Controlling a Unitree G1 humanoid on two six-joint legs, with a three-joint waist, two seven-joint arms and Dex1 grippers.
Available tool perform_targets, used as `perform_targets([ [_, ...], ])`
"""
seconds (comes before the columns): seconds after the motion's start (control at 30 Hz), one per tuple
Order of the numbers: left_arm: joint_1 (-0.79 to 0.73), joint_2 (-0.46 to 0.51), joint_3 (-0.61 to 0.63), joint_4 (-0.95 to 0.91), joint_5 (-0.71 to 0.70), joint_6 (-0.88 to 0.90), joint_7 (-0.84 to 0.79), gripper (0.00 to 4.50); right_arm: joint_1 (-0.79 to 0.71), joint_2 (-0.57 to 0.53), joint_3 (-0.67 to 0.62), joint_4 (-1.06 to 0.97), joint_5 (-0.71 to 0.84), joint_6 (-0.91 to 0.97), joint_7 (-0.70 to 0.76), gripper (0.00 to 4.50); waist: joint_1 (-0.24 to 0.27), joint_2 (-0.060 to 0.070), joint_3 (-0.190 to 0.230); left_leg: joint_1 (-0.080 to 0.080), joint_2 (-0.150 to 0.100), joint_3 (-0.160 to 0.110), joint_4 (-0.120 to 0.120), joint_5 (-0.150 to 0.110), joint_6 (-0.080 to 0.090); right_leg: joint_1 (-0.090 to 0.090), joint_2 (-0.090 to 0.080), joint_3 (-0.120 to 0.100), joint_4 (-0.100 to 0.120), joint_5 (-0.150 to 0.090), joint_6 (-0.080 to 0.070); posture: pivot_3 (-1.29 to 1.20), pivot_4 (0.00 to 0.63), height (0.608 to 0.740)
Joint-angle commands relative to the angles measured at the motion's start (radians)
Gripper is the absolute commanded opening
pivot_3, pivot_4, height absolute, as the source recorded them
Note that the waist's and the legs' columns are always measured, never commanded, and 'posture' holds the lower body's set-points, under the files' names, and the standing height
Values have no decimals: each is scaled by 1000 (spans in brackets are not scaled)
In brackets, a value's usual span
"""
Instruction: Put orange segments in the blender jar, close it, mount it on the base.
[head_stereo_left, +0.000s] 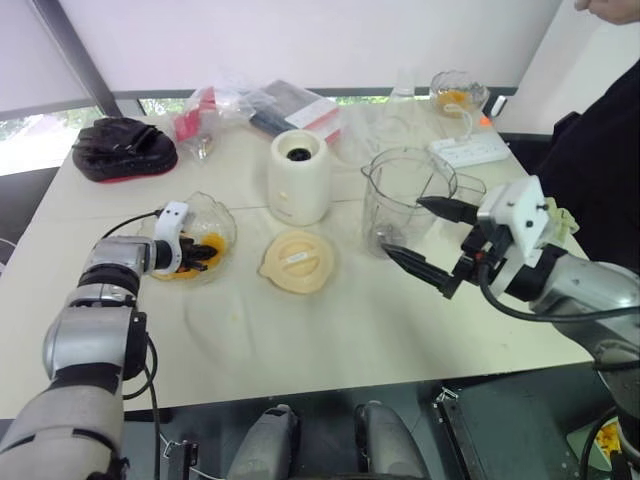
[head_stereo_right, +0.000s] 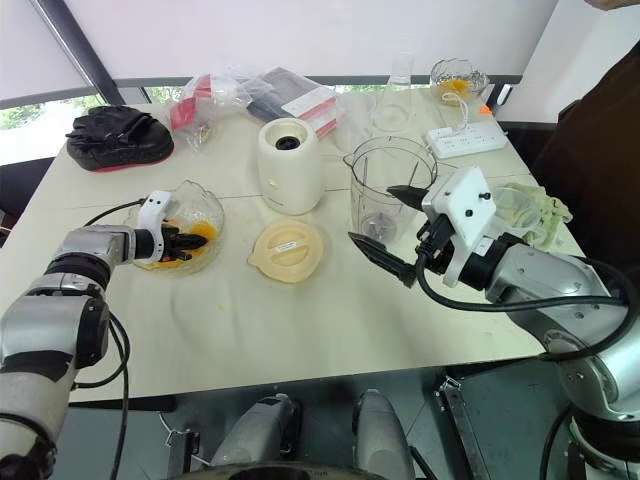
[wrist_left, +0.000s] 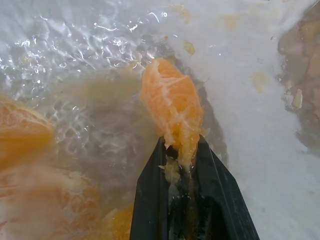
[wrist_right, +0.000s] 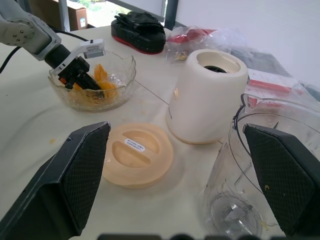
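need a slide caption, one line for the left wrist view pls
Left gripper shut on an orange segment over the wet glass bowl, more segments beside it.

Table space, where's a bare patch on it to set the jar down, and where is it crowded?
The near stretch of the table is bare, in front of the glass bowl and the lid, and so is the left side between the bowl and the black mitt. The far edge behind the base is crowded with bags, and the jar fills the right.
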Motion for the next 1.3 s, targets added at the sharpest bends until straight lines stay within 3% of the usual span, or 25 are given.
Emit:
perform_targets([
  [0.03, -2, 30, 71, -15, -50, -41, -12, 52, -22, -6, -7, -2, -10, -13, 5, 4500, 0, 0, 0, 0, 0, 0, 0, 0, 0, 0, 0, 0, 0, 0, 0, 0, 150, 740],
  [0.23, -31, 54, 213, -63, -181, -33, -86, 52, -35, -2, 8, 21, -31, -27, 23, 4500, -1, 0, 0, 0, 0, 0, 0, 0, 0, -1, 0, 0, 0, 0, 0, 0, 150, 740],
  [0.4, -6, 69, 259, -164, -241, -12, -128, 52, -57, 2, 22, 44, -49, -36, 45, 4500, -2, 0, 0, 0, 0, 0, 0, 1, -2, -1, 0, 0, 0, 0, 0, 0, 150, 740],
  [0.63, 76, 41, 311, -633, -400, 153, -93, 52, -83, 2, 41, 71, -64, -43, 78, 4500, -6, -1, 0, -1, 1, 0, 0, 3, -5, -1, 0, 0, 0, 0, 0, 0, 150, 740],
  [0.77, -6, 10, 289, -726, -441, 208, -57, 52, -91, 6, 49, 76, -81, -47, 84, 4500, 2, -1, 0, -1, 0, 0, 1, 3, -5, -1, 0, 0, 0, 0, 0, 0, 150, 740],
  [0.93, -198, -32, 243, -649, -441, 190, -83, 52, -89, 16, 49, 64, -90, -44, 68, 4500, 1, -1, 0, -1, 0, 0, 1, 3, -5, -1, 0, 0, 0, 0, 0, 0, 150, 740],
  [1.3, -621, -259, 103, -156, -304, -108, -292, 52, 19, 60, -3, -66, -86, -11, -58, 4500, -1, -2, 1, -1, -1, 1, 1, 3, -5, -1, 0, 0, 0, 0, 0, 0, 150, 740],
])
